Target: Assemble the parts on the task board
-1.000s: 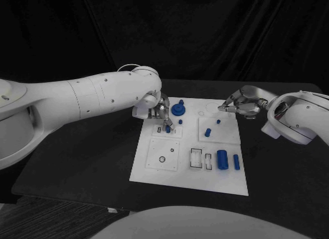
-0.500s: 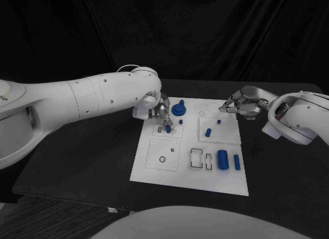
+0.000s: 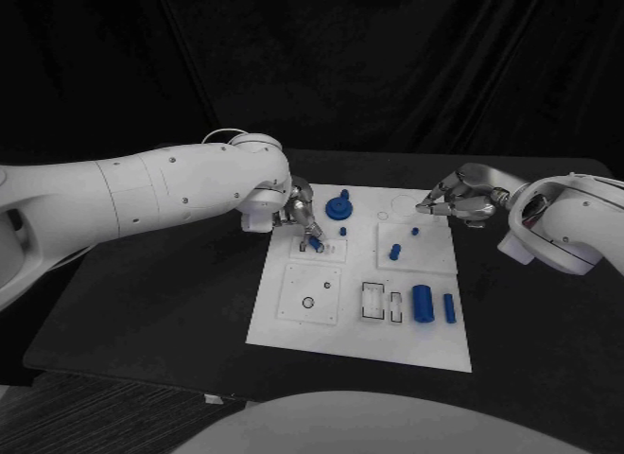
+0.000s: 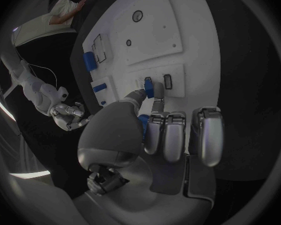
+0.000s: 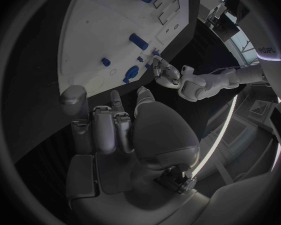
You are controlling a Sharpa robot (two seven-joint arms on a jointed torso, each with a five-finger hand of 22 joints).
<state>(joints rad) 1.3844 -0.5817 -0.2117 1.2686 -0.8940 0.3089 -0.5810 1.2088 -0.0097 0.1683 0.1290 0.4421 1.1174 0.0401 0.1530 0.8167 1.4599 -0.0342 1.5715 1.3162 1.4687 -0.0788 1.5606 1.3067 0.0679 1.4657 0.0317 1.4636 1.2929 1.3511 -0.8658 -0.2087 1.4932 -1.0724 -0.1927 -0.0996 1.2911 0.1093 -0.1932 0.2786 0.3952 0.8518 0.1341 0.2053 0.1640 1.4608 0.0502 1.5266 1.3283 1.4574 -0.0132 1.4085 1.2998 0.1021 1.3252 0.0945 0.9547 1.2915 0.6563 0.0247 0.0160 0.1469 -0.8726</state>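
One blue part (image 3: 317,244) is pinched by the left hand (image 3: 297,210) over the task board (image 3: 342,322); right hand (image 3: 456,202) curled, empty.

Black table (image 3: 148,312) beneath the work area, backed by dark drapery (image 3: 394,76) hanging across the rear.

One white rectangular task board (image 3: 360,340) lies on one black table (image 3: 163,303). On the board I count seven small blue plastic parts: a knobbed round piece (image 3: 339,206), a small stud (image 3: 342,230), a short peg (image 3: 414,230), an upright pin (image 3: 394,252), a thick cylinder (image 3: 422,303), a slim cylinder (image 3: 448,308), and a small piece (image 3: 317,245) at the left side. Two silver many-fingered hands are in sight, the left hand (image 3: 299,210) and the right hand (image 3: 456,201).
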